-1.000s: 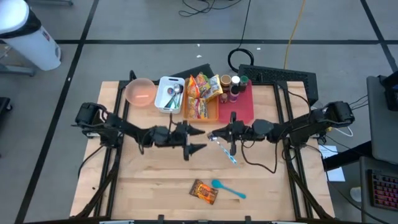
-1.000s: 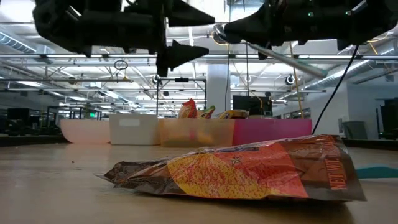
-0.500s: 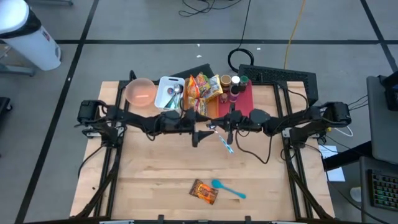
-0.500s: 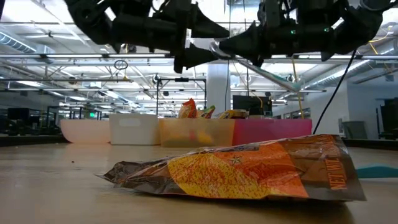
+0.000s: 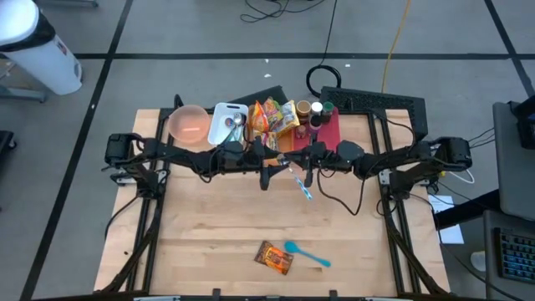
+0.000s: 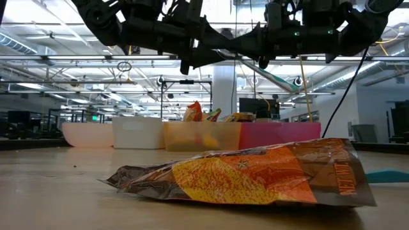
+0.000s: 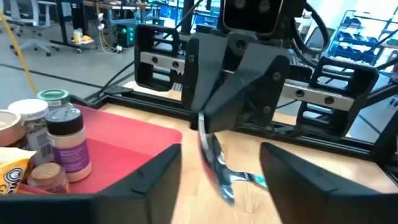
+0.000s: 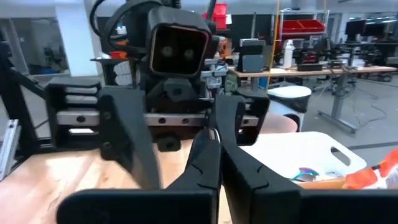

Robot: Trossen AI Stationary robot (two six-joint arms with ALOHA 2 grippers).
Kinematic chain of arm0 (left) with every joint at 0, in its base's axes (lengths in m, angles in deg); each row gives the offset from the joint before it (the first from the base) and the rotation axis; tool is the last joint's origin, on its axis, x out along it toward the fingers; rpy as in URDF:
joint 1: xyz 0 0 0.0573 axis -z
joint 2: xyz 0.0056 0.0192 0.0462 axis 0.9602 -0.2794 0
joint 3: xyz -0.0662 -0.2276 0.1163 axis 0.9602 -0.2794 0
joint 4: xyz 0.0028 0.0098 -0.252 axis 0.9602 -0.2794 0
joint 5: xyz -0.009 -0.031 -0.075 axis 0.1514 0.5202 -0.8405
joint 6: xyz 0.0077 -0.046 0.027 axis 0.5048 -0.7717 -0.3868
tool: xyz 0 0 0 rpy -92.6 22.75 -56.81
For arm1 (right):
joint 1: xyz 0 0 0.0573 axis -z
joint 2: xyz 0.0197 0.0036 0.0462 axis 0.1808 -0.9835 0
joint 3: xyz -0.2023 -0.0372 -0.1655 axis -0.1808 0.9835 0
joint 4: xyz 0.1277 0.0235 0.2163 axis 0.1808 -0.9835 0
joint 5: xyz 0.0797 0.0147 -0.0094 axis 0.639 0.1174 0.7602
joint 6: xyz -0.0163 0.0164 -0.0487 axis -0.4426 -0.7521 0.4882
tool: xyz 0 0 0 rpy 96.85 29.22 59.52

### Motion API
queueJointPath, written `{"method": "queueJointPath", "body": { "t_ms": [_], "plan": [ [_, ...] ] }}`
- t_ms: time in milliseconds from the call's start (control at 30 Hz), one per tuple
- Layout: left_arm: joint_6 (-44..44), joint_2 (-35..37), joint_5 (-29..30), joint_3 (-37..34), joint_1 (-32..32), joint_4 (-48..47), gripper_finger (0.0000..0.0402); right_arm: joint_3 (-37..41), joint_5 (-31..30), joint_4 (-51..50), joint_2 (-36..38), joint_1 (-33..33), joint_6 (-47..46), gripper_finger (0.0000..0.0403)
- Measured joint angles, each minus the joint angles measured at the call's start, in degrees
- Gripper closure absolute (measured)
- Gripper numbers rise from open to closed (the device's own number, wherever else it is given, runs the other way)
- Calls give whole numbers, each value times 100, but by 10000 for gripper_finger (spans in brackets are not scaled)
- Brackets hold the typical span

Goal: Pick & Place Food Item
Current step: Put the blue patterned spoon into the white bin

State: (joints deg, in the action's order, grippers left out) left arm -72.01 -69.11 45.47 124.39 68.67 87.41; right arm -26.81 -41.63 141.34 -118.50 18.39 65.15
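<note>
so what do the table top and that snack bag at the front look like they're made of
The pale wooden table top looks like butcher-block timber, matte: parallel plank seams and grain show from above. The orange and brown crinkled snack bag looks like glossy plastic or foil film: it holds sharp creases and catches highlights. Which film it is cannot be told.

At the table's [image 5: 201, 242] far edge we see a row of containers: a pink bowl [image 5: 188, 124], a white bin [image 5: 220, 125] holding metal cutlery, an orange bin [image 5: 280, 150] and a red tray [image 5: 330, 142]. On the red tray stand jars [image 5: 309, 113], which the left wrist view shows as 5 spice jars and bottles [image 7: 68, 146] with labels. A blue spoon [image 5: 306, 253] lies on the wood near the front edge. Behind the table, cables [image 5: 326, 79] coil on the grey floor.
</note>
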Motion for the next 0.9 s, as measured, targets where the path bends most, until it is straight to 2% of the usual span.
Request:
{"method": "queueJointPath", "body": {
  "t_ms": [133, 533, 700, 900],
  "plan": [
    [0, 0, -11, 0, -91, 4, 235, 0, 206, -4, 0, 79, 0, 403],
    [360, 0, 0, 0, -212, 21, 382, 2, 200, 143, 0, 143, 197, 403],
    [460, 2, -22, 0, -245, 45, 386, 7, 203, 205, -1, 143, 532, 401],
    [476, 42, -607, -2, -490, 41, 392, 9, 202, 364, 12, 143, 773, 377]
  ]
}}
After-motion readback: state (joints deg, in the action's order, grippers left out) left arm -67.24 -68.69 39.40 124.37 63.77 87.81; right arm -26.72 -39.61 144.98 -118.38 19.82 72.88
